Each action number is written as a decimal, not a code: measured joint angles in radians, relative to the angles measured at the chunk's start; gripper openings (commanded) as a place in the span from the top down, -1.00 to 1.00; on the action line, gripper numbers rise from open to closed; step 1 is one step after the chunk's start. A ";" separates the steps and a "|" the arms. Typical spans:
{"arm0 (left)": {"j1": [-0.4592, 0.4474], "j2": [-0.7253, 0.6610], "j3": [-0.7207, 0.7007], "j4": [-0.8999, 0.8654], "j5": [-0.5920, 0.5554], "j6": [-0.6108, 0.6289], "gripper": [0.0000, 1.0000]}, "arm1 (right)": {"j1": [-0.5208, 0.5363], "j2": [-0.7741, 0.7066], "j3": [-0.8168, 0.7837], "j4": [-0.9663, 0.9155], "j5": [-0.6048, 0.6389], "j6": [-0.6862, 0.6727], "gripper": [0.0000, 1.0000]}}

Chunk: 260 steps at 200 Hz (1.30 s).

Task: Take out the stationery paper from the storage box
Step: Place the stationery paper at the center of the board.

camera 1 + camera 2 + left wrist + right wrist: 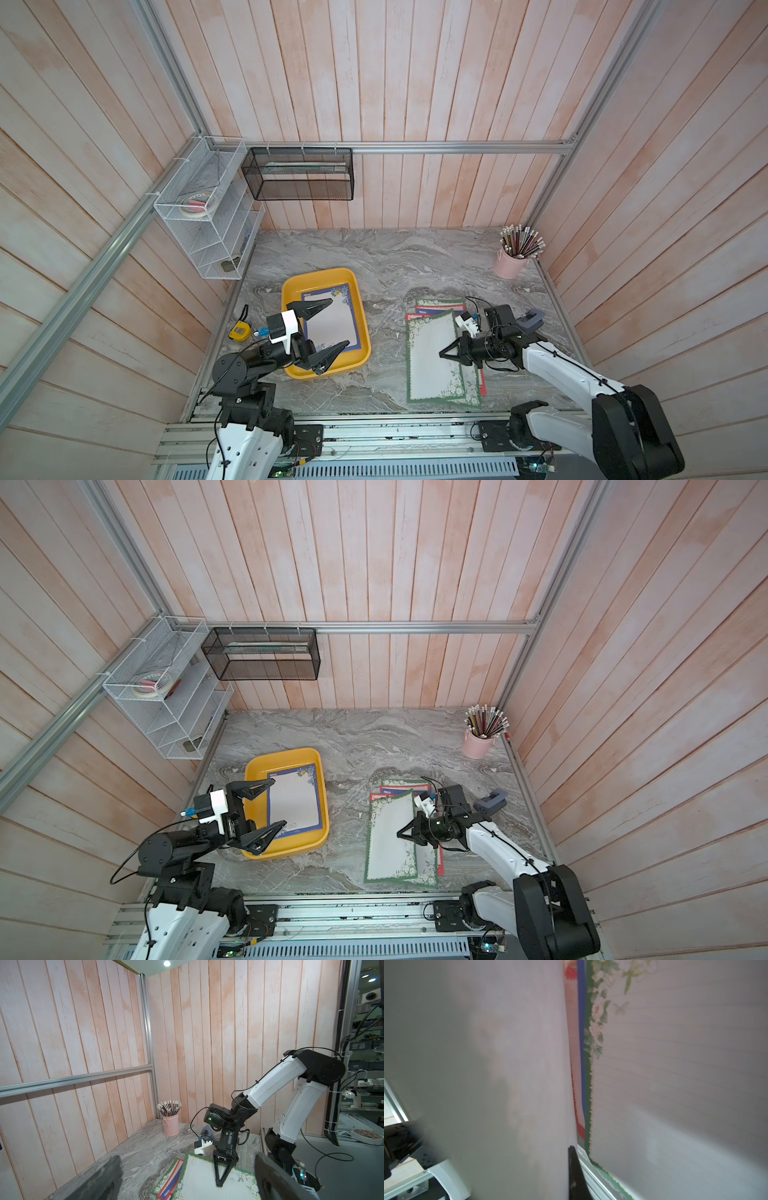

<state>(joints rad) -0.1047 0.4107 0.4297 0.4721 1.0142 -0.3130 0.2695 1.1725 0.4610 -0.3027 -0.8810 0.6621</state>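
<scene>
The yellow storage box (pixel 316 274) (pixel 282 752) sits left of centre on the marble table, and a blue-bordered sheet of stationery paper (pixel 332 322) (pixel 295 800) lies flat inside it. My left gripper (pixel 338 322) (pixel 280 801) (pixel 185 1178) hovers over that sheet, open wide and holding nothing. To the right, on the table, is a pile of sheets with a red-bordered one (pixel 440 307) showing under green ones. My right gripper (pixel 441 354) (pixel 399 834) (pixel 219 1184) (pixel 572 1167) is shut on the top green-bordered sheet (pixel 428 357) (pixel 199 1176) near its right edge. That sheet's pale face (pixel 488 1064) curls up close to the right wrist camera.
A pink cup of pencils (pixel 509 264) stands at the back right corner. A yellow tape measure (pixel 239 331) lies left of the box. A grey-blue object (pixel 532 320) sits behind the right wrist. A black mesh basket (pixel 299 174) and a white wire rack (pixel 208 212) hang on the walls.
</scene>
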 measured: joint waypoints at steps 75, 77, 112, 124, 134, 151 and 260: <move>0.000 0.001 0.001 -0.028 -0.001 0.022 -1.00 | -0.077 0.114 -0.023 0.005 -0.021 -0.045 0.66; 0.000 0.001 0.001 -0.029 -0.001 0.023 -1.00 | -0.078 0.115 -0.023 0.003 -0.020 -0.046 0.65; 0.000 0.005 0.002 -0.035 -0.002 0.032 -1.00 | -0.101 0.117 -0.023 -0.016 -0.002 -0.069 0.48; 0.000 0.009 0.002 -0.039 -0.001 0.034 -1.00 | -0.108 0.117 -0.023 -0.026 0.008 -0.074 0.36; 0.000 0.014 0.003 -0.040 -0.002 0.034 -1.00 | -0.114 0.116 -0.023 -0.035 0.019 -0.082 0.31; 0.000 0.025 0.006 -0.046 -0.002 0.038 -1.00 | -0.127 0.115 -0.020 -0.061 0.046 -0.091 0.20; 0.005 0.037 0.017 -0.066 -0.001 0.041 -0.99 | -0.195 -0.113 0.054 -0.220 0.306 -0.068 -0.23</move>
<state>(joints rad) -0.0998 0.4480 0.4469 0.4065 1.0134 -0.2718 0.0750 1.0595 0.5148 -0.5224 -0.5751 0.5945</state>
